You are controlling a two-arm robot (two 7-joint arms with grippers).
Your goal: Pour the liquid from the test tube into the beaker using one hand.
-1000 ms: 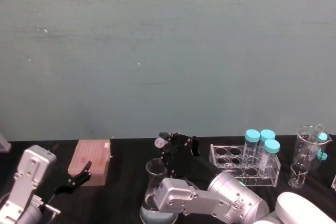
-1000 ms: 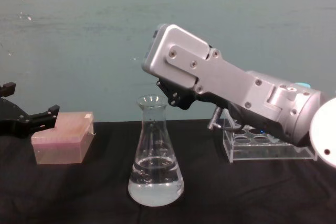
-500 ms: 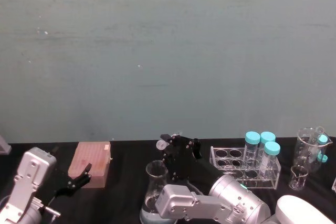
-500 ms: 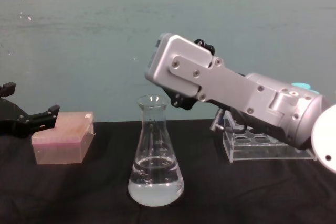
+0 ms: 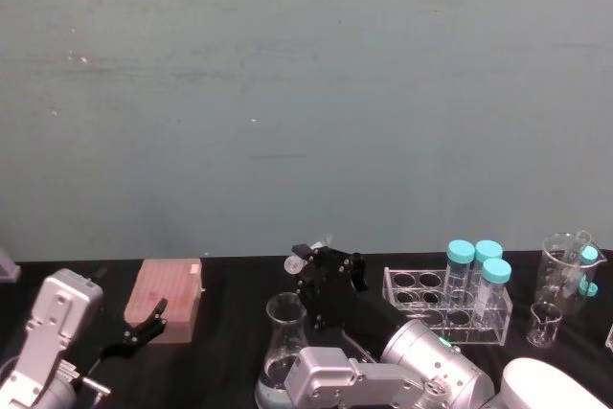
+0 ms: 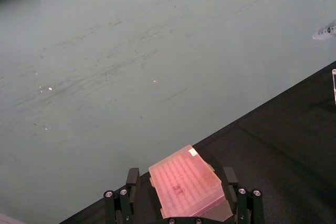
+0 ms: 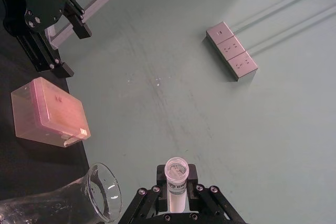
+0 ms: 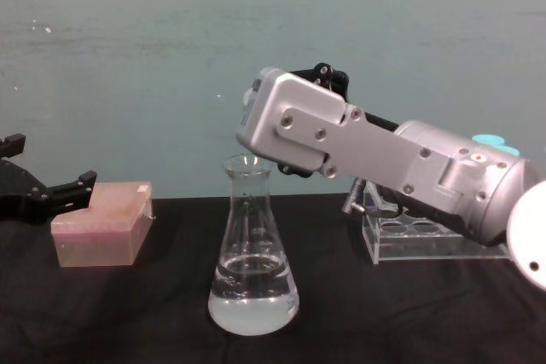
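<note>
Across the middle of the black table [image 8: 426, 313], the right arm [image 8: 367, 155] reaches in from 4 o'clock, its wrist just above the lip of the beaker [image 8: 253, 245]. In the head view the beaker stands upright at 6 o'clock, with clear liquid [image 8: 253, 306] pooled in its wide base. A pink box [image 5: 168, 296] lies at its 9 o'clock and a tube rack [image 5: 436, 308] at its 3 o'clock. The left gripper [image 5: 148, 318] hovers by the box, claw released and fingers spread. The right gripper [image 7: 177, 183] is clenched on the test tube [image 7: 176, 167], which it holds past the beaker at 1 o'clock. The tube's open rim points away from the wrist. Whether any liquid is inside the tube I cannot tell.
</note>
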